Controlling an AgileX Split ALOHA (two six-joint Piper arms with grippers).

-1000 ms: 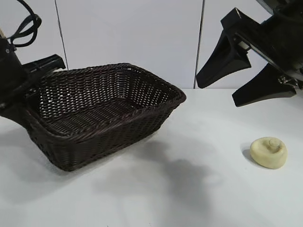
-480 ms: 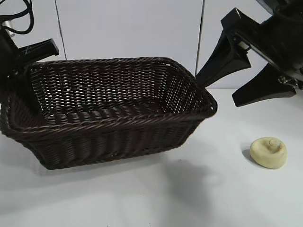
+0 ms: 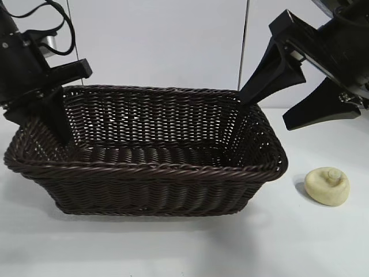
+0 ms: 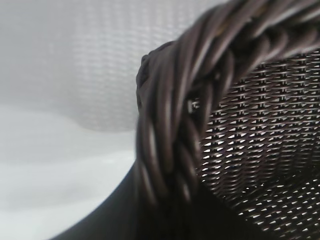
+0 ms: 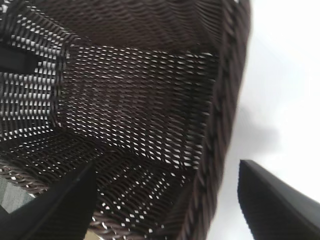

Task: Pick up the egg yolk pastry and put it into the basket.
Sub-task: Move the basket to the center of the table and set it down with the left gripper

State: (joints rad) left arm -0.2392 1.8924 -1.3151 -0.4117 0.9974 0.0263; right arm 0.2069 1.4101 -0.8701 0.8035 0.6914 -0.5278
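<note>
Since the earlier frames the wicker basket [image 3: 150,167] has swung round and shifted right, closer to the egg yolk pastry [image 3: 327,186], which lies unmoved on the white table [image 3: 323,242]. Left gripper [image 3: 49,118] is clamped on the basket's left rim, its fingertips hidden. Right gripper [image 3: 288,107] hangs wide open, empty, partly cropped.
</note>
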